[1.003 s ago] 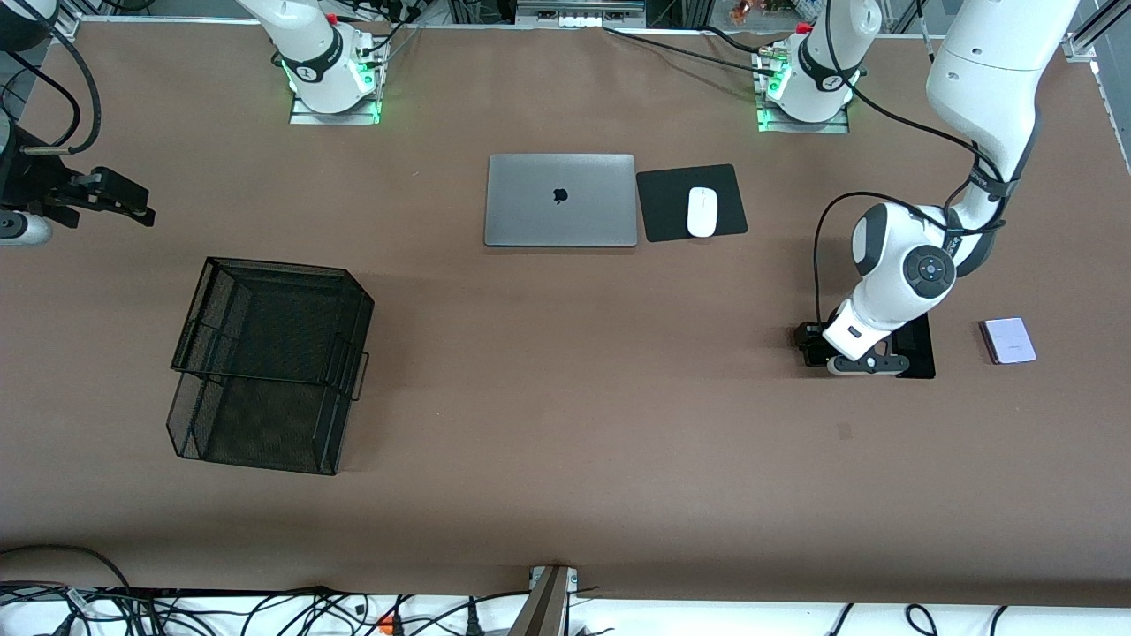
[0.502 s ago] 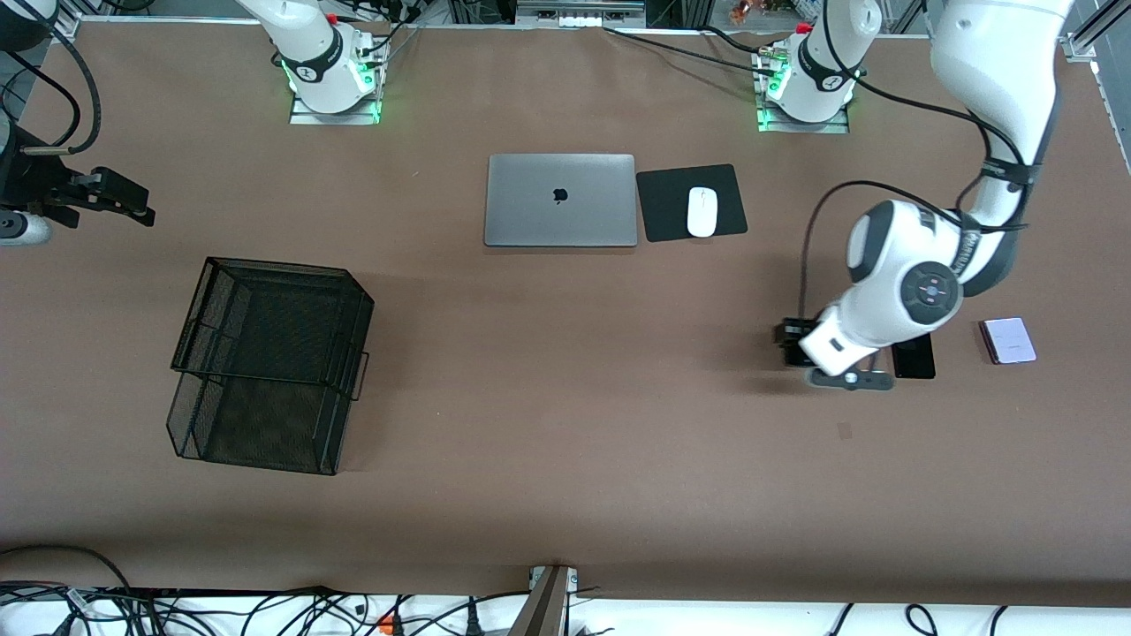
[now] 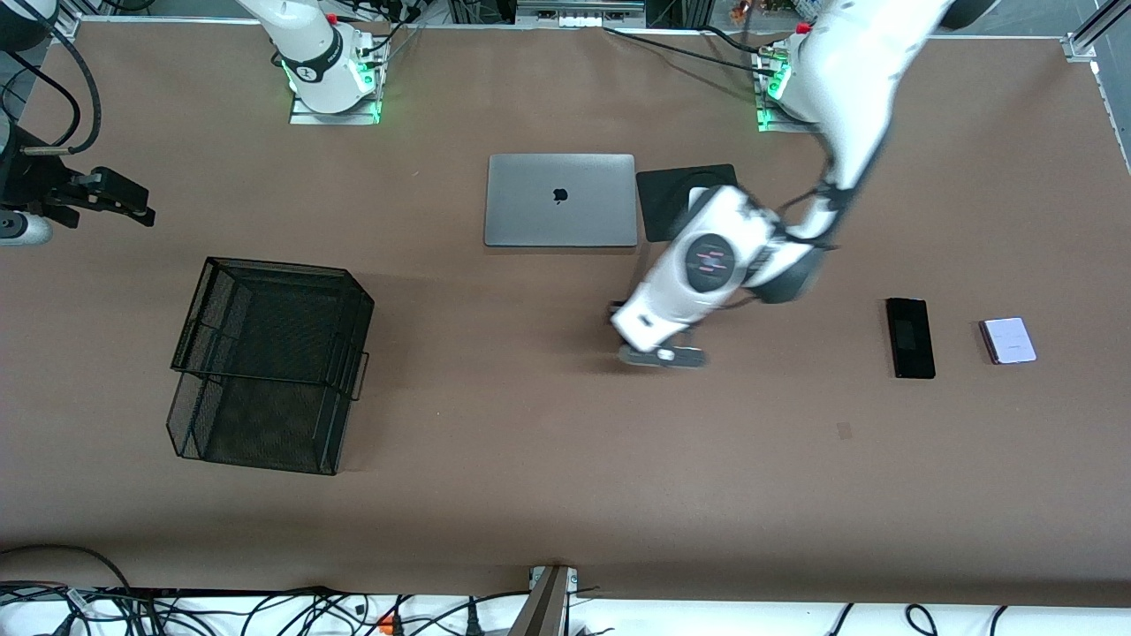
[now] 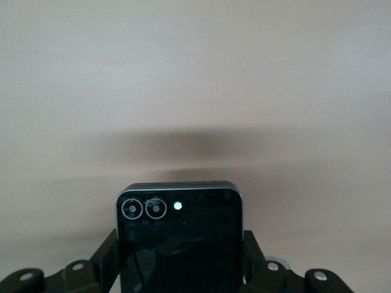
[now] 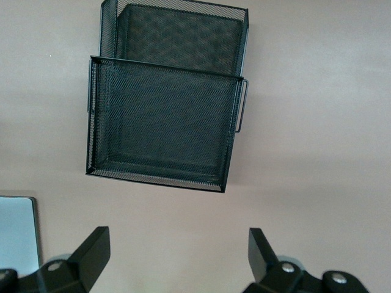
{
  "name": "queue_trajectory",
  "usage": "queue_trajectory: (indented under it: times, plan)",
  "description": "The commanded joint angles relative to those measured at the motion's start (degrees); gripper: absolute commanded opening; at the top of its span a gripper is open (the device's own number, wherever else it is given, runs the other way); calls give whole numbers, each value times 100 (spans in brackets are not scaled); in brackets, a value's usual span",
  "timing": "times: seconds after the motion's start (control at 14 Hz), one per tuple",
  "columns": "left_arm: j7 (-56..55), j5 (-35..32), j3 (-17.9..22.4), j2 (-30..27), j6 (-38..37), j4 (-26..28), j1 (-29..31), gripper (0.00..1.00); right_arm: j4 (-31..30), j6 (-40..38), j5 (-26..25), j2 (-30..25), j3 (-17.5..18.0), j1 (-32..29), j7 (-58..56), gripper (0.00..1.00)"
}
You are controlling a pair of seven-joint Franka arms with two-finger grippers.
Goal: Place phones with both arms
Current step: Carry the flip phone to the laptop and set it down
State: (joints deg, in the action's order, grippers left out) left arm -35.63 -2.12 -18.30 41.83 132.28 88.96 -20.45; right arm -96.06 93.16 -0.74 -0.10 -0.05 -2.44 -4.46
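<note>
A squarish black phone (image 4: 178, 244) with two lens rings and a lit dot sits between the fingers of my left gripper (image 4: 180, 259), which is shut on it. In the front view that gripper (image 3: 620, 316) hangs over bare table near the middle, under its own wrist, and the held phone does not show there. A long slim black phone (image 3: 910, 336) and a pale lavender phone (image 3: 1008, 340) lie flat toward the left arm's end. My right gripper (image 3: 119, 199) waits open over the right arm's end of the table; the right wrist view shows nothing in that gripper (image 5: 177, 253).
A black wire-mesh tray (image 3: 190, 415) stands toward the right arm's end, and the right wrist view shows that tray (image 5: 165, 68) too. A closed grey laptop (image 3: 560, 200) lies beside a black mouse pad (image 3: 663, 190), whose white mouse is mostly covered by the left arm.
My left arm has swung from beside the slim black phone toward the table's middle, carrying the squarish black phone. The slim phone now shows in full. The right arm has not moved.
</note>
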Motion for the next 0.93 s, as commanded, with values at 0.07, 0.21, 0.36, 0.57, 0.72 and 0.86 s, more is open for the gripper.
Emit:
queue_trajectory:
  times: [0.07, 0.21, 0.36, 0.57, 0.72, 0.86]
  plan:
    - [-725, 45, 72, 615, 1088, -380, -582, 23, -36, 0, 74, -86, -48, 33, -81, 100]
    - [-761, 54, 107, 677, 1142, -389, -802, 39, -36, 0, 83, -86, -48, 33, -81, 100]
    - [-998, 1, 107, 660, 1133, -354, -812, 100, -36, 9, 83, -86, -48, 33, -81, 100]
    - [-1034, 1, 133, 380, 662, -353, -619, 100, -36, 35, 65, -60, -39, 33, -81, 100]
    - [-982, -8, 186, -111, -504, -389, -208, 100, -36, 88, 65, 10, -4, 51, -73, 100]
    - [-964, -43, 213, -473, -1586, -397, 354, 100, -27, 211, 65, 168, 22, 260, -11, 100]
